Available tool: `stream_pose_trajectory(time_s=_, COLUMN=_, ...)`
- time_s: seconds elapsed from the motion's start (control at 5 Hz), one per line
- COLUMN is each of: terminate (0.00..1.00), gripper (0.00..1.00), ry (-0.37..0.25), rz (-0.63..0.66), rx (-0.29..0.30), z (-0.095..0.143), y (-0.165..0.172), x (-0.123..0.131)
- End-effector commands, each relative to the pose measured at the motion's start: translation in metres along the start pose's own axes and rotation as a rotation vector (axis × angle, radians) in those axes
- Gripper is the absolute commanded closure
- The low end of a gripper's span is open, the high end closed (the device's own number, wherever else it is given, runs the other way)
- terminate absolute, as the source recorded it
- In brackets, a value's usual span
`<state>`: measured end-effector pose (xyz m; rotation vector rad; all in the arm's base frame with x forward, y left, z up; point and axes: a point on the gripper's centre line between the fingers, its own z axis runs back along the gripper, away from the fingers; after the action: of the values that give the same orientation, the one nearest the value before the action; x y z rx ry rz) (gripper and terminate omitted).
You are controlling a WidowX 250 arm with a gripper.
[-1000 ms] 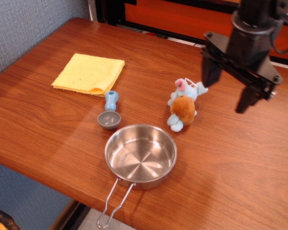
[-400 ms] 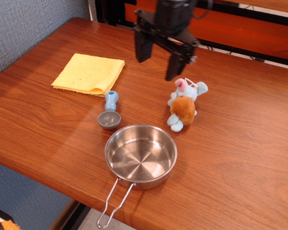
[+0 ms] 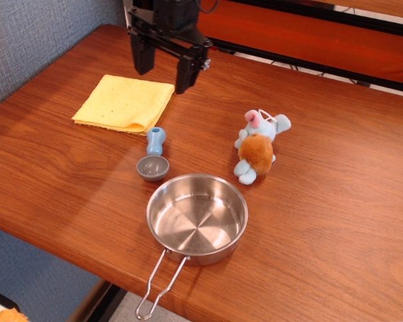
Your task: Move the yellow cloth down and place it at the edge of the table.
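The yellow cloth [image 3: 125, 102] lies folded and flat on the far left part of the reddish-brown table [image 3: 336, 201]. It is pale yellow with small dark specks. My gripper [image 3: 162, 76] hangs open above the table, over the cloth's far right corner. One black finger [image 3: 142, 59] is over the cloth's far edge and the other finger [image 3: 185, 75] is just right of the cloth. It holds nothing.
A blue-handled grey scoop [image 3: 154, 158] lies just in front of the cloth. A steel pan [image 3: 197, 218] with a wire handle sits near the table's front edge. A small plush toy [image 3: 256, 147] lies right of centre. A grey wall runs along the left.
My gripper has swept from the right side of the table leftward past the plush toy to above the cloth's far right corner. It has stayed open. The objects have not moved.
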<state>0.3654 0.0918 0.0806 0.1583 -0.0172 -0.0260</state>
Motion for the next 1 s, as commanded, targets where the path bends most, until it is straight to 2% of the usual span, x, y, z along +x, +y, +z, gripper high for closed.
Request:
stream_pose_trajectory(time_s=0.0, terminate=0.00, gripper=0.00, ry=-0.051, rz=0.224, rx=0.022, z=-0.009, y=0.041, x=0.004)
stream_pose_trajectory(time_s=0.6, terminate=0.00, gripper=0.00, ry=0.002, rz=0.266, rx=-0.042, z=-0.054, y=0.076, x=-0.005)
stream_pose_trajectory(time_s=0.8, terminate=0.00, gripper=0.00, ry=-0.023, rz=0.181, rx=-0.039, z=-0.058, y=0.077, x=0.002)
